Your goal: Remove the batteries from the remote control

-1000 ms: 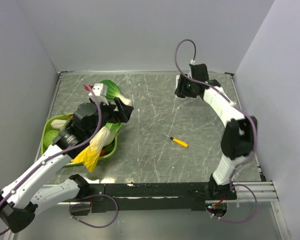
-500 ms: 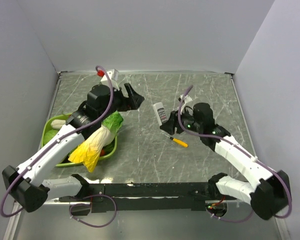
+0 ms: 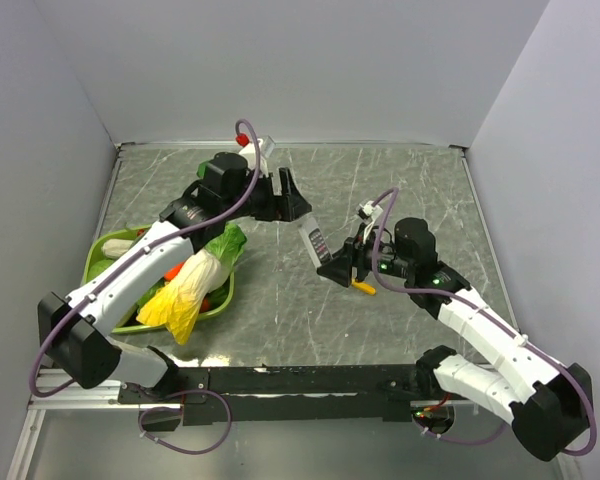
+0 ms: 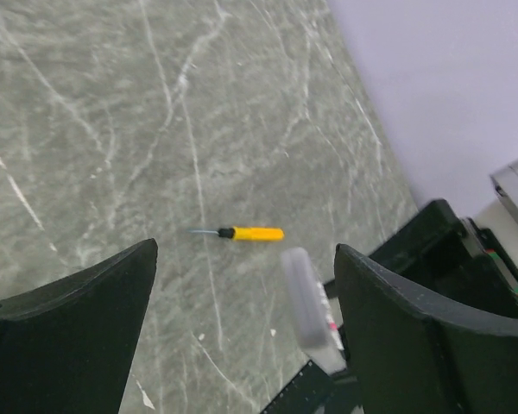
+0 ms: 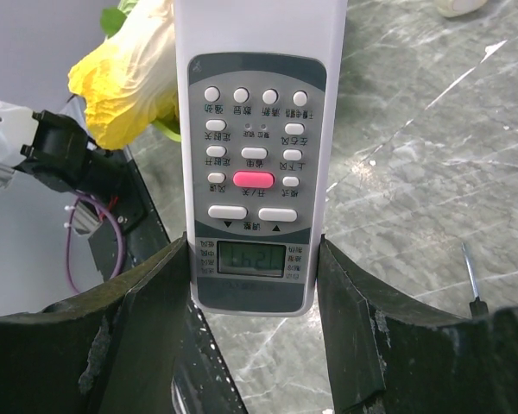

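Note:
My right gripper point(image 3: 338, 268) is shut on the display end of the white remote control point(image 3: 312, 238) and holds it above the table. In the right wrist view the remote point(image 5: 255, 155) faces the camera, buttons and a pink key showing, clamped between the fingers of that gripper point(image 5: 253, 250). My left gripper point(image 3: 295, 207) is open at the remote's far end. In the left wrist view the blurred remote point(image 4: 311, 306) lies between that gripper's point(image 4: 243, 259) jaws, close to the right finger point(image 4: 388, 302). No batteries are in view.
A yellow screwdriver point(image 3: 363, 287) lies on the table under my right gripper; it also shows in the left wrist view point(image 4: 250, 233). A green tray point(image 3: 95, 262) with a cabbage point(image 3: 195, 285) and other vegetables sits at the left. Walls enclose the table.
My left gripper has swung right from the tray area to the remote's far end. My right arm has come in from the back right with the remote and moved slightly nearer.

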